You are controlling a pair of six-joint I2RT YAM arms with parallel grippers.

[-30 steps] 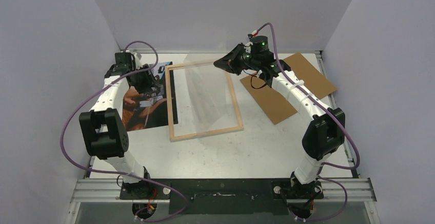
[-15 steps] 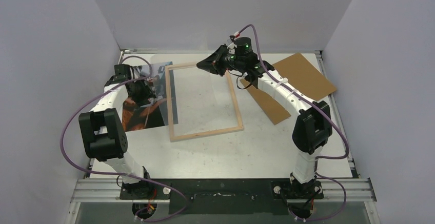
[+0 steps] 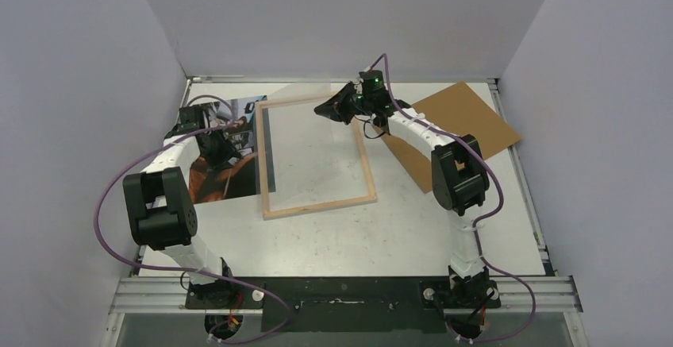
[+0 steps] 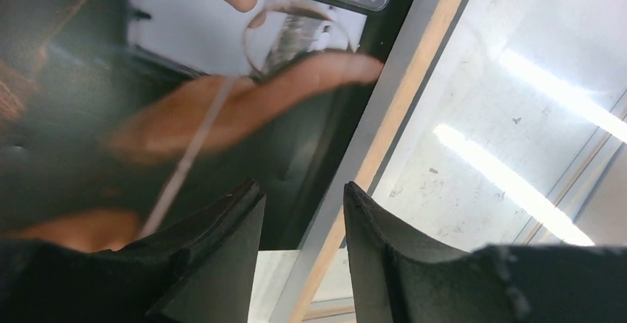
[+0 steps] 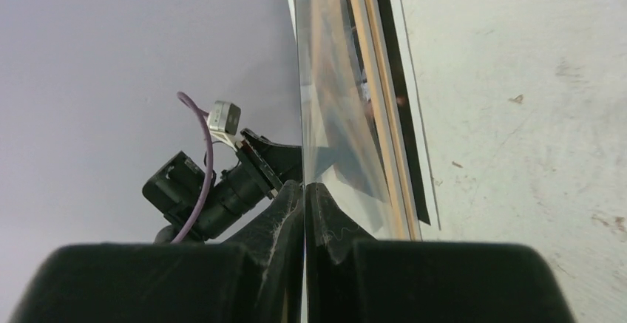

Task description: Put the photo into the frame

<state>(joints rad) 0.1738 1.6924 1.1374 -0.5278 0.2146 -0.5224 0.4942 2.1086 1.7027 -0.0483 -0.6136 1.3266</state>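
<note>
Carries clear pane [image 5: 325, 79] farther left, right gripper [image 5: 304, 185] clamped on it above frame [image 3: 317, 206]; left gripper [image 4: 299, 190] apart over photo [image 3: 230, 184], not yet inserted

Soft overhead light, faint shadows. The photo [image 4: 170, 116] blurs in the left wrist view; the clear pane [image 5: 333, 79] gleams with reflections.

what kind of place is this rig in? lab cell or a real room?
Most likely a lab robot cell, not a lived-in room: blank walls box in a white table, the left arm and right arm stand at a metal rail, and task props lie there: frame, photo, brown board.
</note>
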